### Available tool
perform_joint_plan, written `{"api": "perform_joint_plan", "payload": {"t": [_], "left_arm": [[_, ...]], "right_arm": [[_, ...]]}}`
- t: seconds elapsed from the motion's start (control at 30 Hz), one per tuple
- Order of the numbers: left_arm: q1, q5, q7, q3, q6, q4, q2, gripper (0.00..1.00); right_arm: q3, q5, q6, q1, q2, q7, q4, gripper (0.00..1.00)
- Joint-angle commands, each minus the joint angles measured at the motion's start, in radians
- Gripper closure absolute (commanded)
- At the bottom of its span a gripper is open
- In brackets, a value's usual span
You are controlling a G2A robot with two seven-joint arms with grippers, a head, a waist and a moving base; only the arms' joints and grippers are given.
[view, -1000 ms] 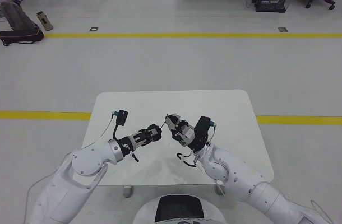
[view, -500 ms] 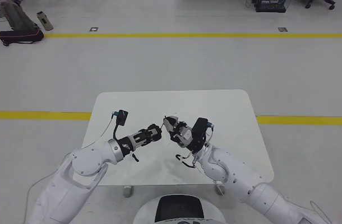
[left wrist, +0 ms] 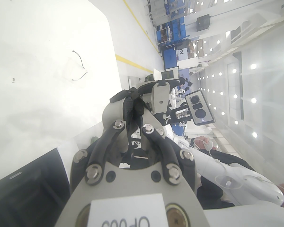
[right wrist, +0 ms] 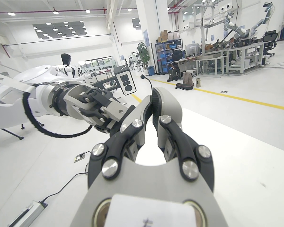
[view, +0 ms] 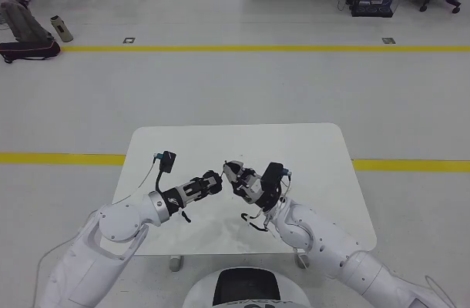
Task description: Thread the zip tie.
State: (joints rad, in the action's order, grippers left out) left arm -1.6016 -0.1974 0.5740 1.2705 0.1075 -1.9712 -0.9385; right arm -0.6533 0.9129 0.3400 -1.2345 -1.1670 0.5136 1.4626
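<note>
**Two grippers meet tip to tip above a table, one pinching a tie**

We see the right gripper [right wrist: 152, 96] clamped on a thin black tie [right wrist: 144, 77]. The tie rises from between its fingertips and curves away, ending in a small knob just beyond the tips. We judge that it is pinched low so this free end stands clear and can be fed.

The left gripper [left wrist: 130, 98] sits just beside the right gripper, almost tip to tip, with its fingers pressed together. We cannot tell whether any part of the tie lies between them. We judge the two sit this close so the tie's ends can meet in the air, above the table [left wrist: 37, 36], where nothing blocks the fingers.

Well apart from the left gripper, a thin dark strand [left wrist: 82, 64] lies curled on the table. It may be a spare tie, though it is too fine to be sure.

By our count there are two grippers, both closed, one tie held, one strand lying loose, and one table.
</note>
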Motion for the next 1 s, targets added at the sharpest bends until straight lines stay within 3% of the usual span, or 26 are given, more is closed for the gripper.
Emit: {"api": "perform_joint_plan", "payload": {"t": [0.0, 0.37, 0.43, 0.47, 0.5, 0.53, 0.77, 0.97], "left_arm": [[0.000, 0.000, 0.000, 0.000, 0.000, 0.000, 0.000, 1.00], [0.000, 0.000, 0.000, 0.000, 0.000, 0.000, 0.000, 1.00], [0.000, 0.000, 0.000, 0.000, 0.000, 0.000, 0.000, 1.00], [0.000, 0.000, 0.000, 0.000, 0.000, 0.000, 0.000, 1.00], [0.000, 0.000, 0.000, 0.000, 0.000, 0.000, 0.000, 1.00], [0.000, 0.000, 0.000, 0.000, 0.000, 0.000, 0.000, 1.00], [0.000, 0.000, 0.000, 0.000, 0.000, 0.000, 0.000, 1.00], [0.000, 0.000, 0.000, 0.000, 0.000, 0.000, 0.000, 1.00]], "right_arm": [[0.000, -0.003, 0.000, -0.001, -0.001, -0.001, 0.001, 1.00], [0.014, -0.020, 0.000, 0.001, -0.002, 0.001, 0.004, 0.99], [0.018, -0.037, 0.000, -0.001, -0.002, 0.007, 0.008, 0.61], [0.020, -0.041, 0.000, 0.000, -0.001, 0.008, 0.009, 0.51], [0.022, -0.042, 0.000, 0.001, 0.001, 0.009, 0.009, 0.15], [0.023, -0.043, 0.000, 0.001, 0.002, 0.011, 0.011, 0.00], [0.022, -0.052, 0.000, -0.008, 0.020, 0.046, 0.017, 0.00], [0.021, -0.081, 0.000, -0.032, 0.053, 0.102, 0.022, 0.00]]}}
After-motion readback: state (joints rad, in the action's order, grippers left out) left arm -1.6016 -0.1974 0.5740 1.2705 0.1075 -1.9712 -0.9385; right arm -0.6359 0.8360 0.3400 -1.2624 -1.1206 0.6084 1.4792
